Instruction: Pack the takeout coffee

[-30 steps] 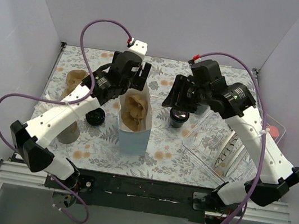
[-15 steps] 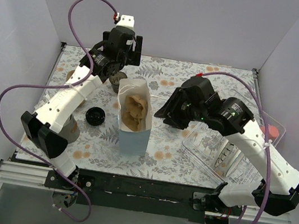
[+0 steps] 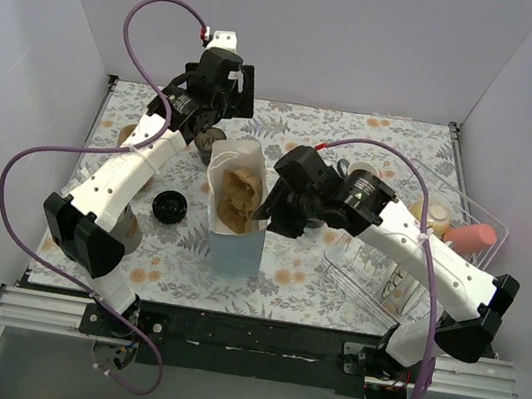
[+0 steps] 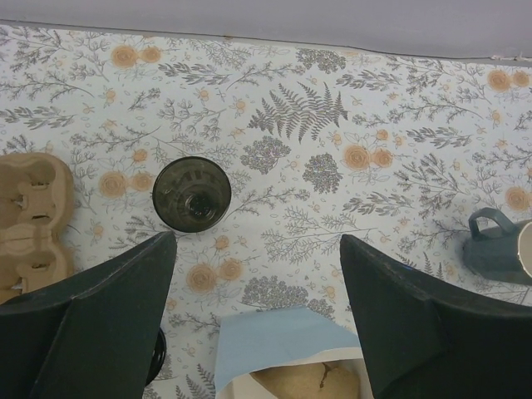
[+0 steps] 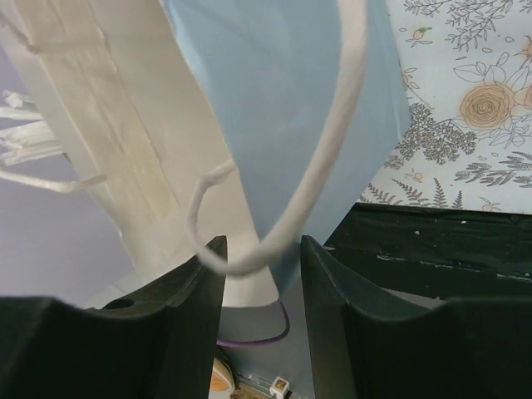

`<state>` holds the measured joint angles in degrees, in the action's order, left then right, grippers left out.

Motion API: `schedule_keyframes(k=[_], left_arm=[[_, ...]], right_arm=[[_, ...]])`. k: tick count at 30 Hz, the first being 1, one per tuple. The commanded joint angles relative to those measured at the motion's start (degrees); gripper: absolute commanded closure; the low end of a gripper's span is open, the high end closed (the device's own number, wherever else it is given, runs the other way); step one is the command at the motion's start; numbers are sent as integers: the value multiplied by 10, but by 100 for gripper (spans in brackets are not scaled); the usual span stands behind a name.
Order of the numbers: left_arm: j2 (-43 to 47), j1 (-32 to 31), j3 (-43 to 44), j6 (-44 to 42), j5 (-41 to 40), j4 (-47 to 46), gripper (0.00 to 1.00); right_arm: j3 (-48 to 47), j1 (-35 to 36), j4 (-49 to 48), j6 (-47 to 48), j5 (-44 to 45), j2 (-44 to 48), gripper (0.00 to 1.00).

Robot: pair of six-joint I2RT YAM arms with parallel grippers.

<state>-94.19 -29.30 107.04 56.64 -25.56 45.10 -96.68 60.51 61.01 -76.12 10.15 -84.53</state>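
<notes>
— Where are your tools?

— My right tool (image 5: 262,249) sits half open at the right rim of the light-blue bag (image 5: 283,100). The bag's white cord handle (image 5: 332,162) hangs in the gap, not pinched. My left tool (image 4: 258,241) is spread wide and empty, high over the back of the floral surface (image 4: 332,100), above a dark open cup (image 4: 192,194).

— And the takeout coffee (image 3: 169,208)?

— On the surface with its black lid off beside it, left of the bag, apart from both tools.

Pastry (image 3: 238,195) fills the bag (image 3: 237,241) mouth, right hand (image 3: 269,210) crowds its right rim; behind it, a dark cup stands under the spread left hand (image 4: 258,239).
</notes>
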Motion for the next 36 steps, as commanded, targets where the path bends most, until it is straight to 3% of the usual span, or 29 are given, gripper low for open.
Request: schedule_keyframes(k=[1,5,9,13,17,23,28,31,36], left_arm=[[20,2,-1,1,3,2,20],[26,2,-9,-8,2,-2,21],[29,2,0,-31,29,4,22],[63,2,-22,-71,93,35,25],[109,2,-39,-107,132,79,24],[113,2,38,-134,133,132,22],[101,2,107,-154,209,145,22],[89,2,131,-172,244,170,22],[57,3,180,-181,213,225,23]], right_arm=[[-11,5,13,9,33,-15,54],[-24,4,30,56,60,-23,71],[-60,-5,43,123,77,-28,99],[-102,-20,50,240,49,-19,99],[-47,-30,12,343,-25,15,99],[5,-75,-68,529,-161,58,99],[3,-80,-63,693,-265,53,99],[9,-80,-16,759,-282,40,99],[-15,-82,0,844,-240,46,99]])
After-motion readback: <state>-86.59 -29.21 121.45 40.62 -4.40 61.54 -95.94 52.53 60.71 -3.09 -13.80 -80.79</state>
